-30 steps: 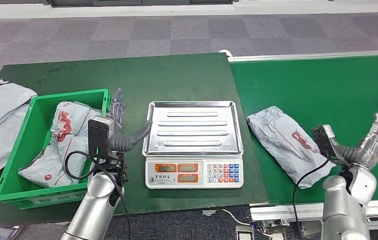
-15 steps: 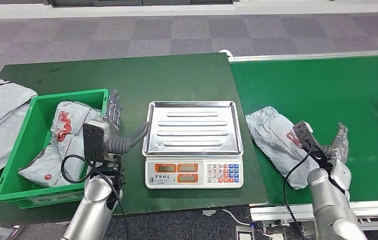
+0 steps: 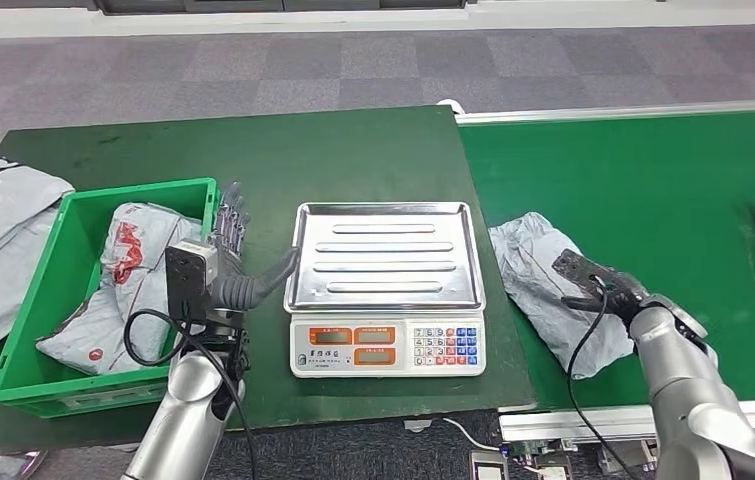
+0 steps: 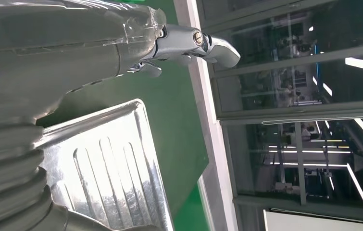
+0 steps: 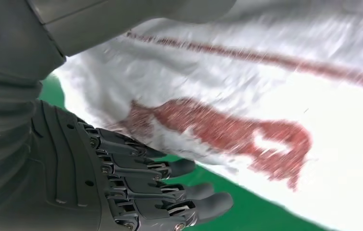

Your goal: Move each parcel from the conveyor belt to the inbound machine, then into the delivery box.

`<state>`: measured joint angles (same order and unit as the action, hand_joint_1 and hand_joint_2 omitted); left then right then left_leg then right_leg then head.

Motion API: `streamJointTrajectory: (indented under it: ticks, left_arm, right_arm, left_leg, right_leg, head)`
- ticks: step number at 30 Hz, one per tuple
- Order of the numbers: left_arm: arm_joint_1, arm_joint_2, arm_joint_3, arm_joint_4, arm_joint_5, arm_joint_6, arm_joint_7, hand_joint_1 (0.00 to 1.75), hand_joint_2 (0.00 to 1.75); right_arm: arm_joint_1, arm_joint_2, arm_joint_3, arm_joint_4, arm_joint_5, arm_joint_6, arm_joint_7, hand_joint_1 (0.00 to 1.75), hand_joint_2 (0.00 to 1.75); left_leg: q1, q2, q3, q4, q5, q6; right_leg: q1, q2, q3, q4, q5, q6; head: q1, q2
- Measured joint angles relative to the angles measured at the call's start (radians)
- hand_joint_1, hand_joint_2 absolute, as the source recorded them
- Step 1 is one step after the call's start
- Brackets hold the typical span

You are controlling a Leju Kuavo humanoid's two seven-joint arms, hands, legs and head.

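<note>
In the green bin, grey parcels.

Head looks down; wrist views sit close.

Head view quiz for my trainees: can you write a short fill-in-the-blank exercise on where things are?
1. The scale has a bare metal ____ on top.
2. The right hand is over a grey parcel on the ____.
3. The bin holding parcels is ____ in colour.

Missing words: tray; conveyor belt; green
</note>
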<state>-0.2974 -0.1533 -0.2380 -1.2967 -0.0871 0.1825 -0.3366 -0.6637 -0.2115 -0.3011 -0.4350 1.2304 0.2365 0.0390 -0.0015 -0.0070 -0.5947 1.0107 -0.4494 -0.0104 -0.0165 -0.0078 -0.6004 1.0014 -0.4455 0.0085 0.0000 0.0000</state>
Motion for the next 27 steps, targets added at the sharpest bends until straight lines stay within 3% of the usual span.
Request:
streamJointTrajectory:
  ticks: [6, 11, 12, 15, 16, 27]
  left_arm:
    - [-0.015, -0.006, 0.0, 0.023, 0.011, -0.022, 0.0, 0.0, 1.75]
    - [-0.027, -0.013, 0.0, 0.047, 0.017, -0.035, 0.0, 0.0, 1.75]
    - [-0.028, -0.014, 0.0, 0.05, 0.017, -0.037, 0.0, 0.0, 1.75]
    - [-0.03, -0.015, 0.0, 0.058, 0.018, -0.037, -0.001, 0.0, 1.75]
    - [-0.03, -0.016, 0.0, 0.06, 0.018, -0.037, -0.002, 0.0, 1.75]
    - [-0.026, -0.014, 0.0, 0.064, 0.033, -0.028, -0.003, 0.0, 1.75]
  right_arm:
    - [-0.013, -0.045, 0.07, 0.032, -0.03, 0.19, -0.077, 0.0, 1.75]
    - [0.006, -0.102, 0.186, 0.043, -0.037, 0.332, -0.172, 0.0, 1.75]
    - [0.009, -0.114, 0.213, 0.043, -0.042, 0.349, -0.186, 0.15, 1.75]
    - [0.015, -0.14, 0.278, 0.043, -0.054, 0.374, -0.205, 1.46, 1.75]
    - [0.016, -0.146, 0.292, 0.043, -0.06, 0.381, -0.208, 1.75, 1.75]
    - [0.031, -0.191, 0.411, 0.042, -0.105, 0.43, -0.242, 1.75, 1.75]
  left_leg:
    - [0.0, 0.0, 0.0, 0.0, 0.0, 0.0]
    - [0.0, -0.001, 0.0, 0.0, 0.0, 0.0]
    - [0.0, -0.001, 0.0, 0.0, 0.0, 0.0]
    - [0.0, 0.0, 0.0, 0.0, 0.0, 0.0]
    - [0.0, 0.0, 0.0, 0.0, 0.0, 0.0]
    - [0.0, 0.0, 0.0, 0.0, 0.0, 0.0]
  right_leg:
    - [0.0, 0.0, 0.0, 0.0, 0.0, 0.0]
    - [0.0, 0.0, 0.0, -0.001, 0.0, 0.0]
    - [0.0, 0.0, 0.0, -0.001, 0.0, 0.0]
    - [0.0, 0.0, 0.0, -0.001, 0.0, 0.0]
    - [0.0, 0.0, 0.0, -0.001, 0.0, 0.0]
    - [0.0, 0.0, 0.001, -0.001, 0.0, 0.0]
  head:
    - [0.0, 0.0]
    - [0.0, 0.0]
    - [0.0, 0.0]
    - [0.0, 0.0]
    - [0.0, 0.0]
    - [0.0, 0.0]
